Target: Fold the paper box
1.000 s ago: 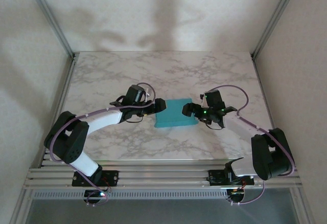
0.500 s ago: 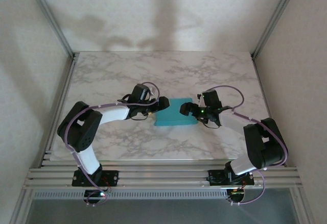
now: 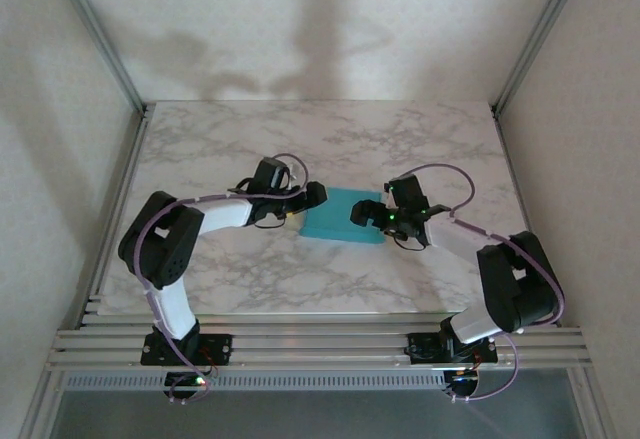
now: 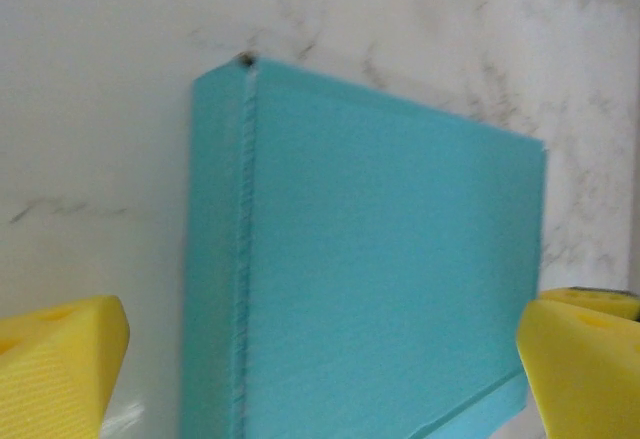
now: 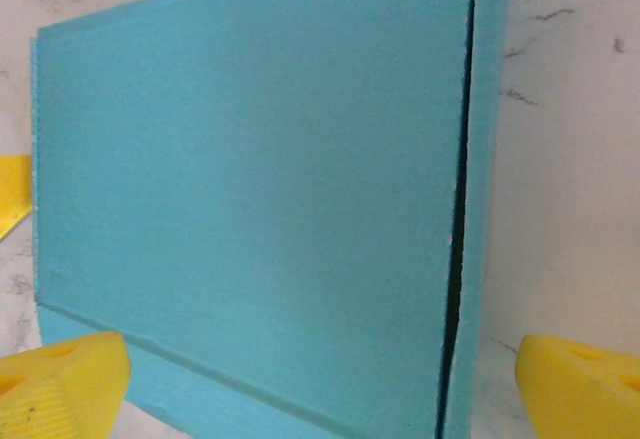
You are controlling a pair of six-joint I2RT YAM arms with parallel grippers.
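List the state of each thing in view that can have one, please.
Turquoise thin-card paper box: folded shut into a shallow box, lying flat on the marble table, one side seam slightly gaping.
Left gripper: open, jaws wide, at the box's left end.
Right gripper: open, jaws wide, at the box's right end.

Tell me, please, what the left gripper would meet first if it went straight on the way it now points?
Most likely the box: the left gripper points straight at it, its open jaws standing to either side of the box's width. Whether it would instead pass just over the top is unclear.
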